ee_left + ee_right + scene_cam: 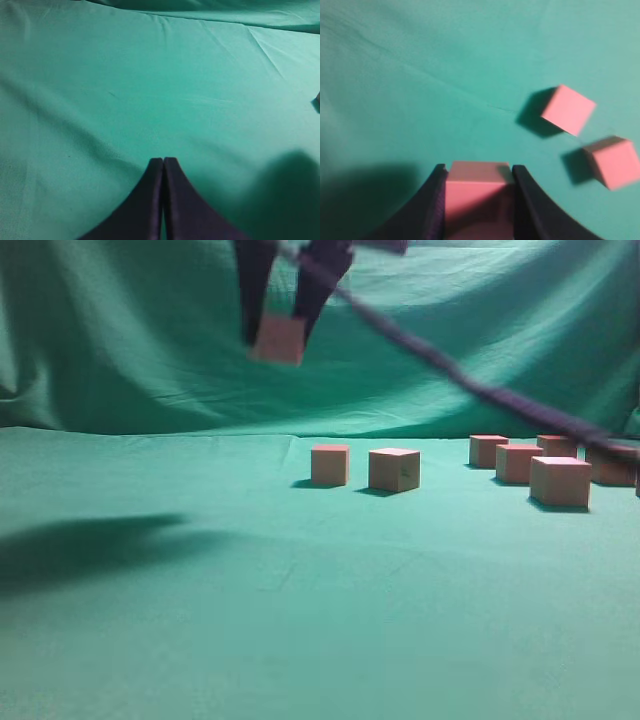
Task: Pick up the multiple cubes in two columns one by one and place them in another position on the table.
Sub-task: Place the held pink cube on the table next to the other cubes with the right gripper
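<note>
Tabletop (200,640): six cubes (519,462) counted waiting at right, two placed cubes (394,469) mid-cloth, one carried cube (279,339) pinched aloft in my right gripper (281,332), my left gripper (163,162) pressed together, empty.

matt cubes (394,469), wrinkled cloth table (300,620)

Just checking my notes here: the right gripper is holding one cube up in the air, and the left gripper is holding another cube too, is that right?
Not quite. The right gripper does hold a cube in the air, but the left gripper holds nothing: the left wrist view shows its fingers pressed together, empty, above the bare table.
</note>
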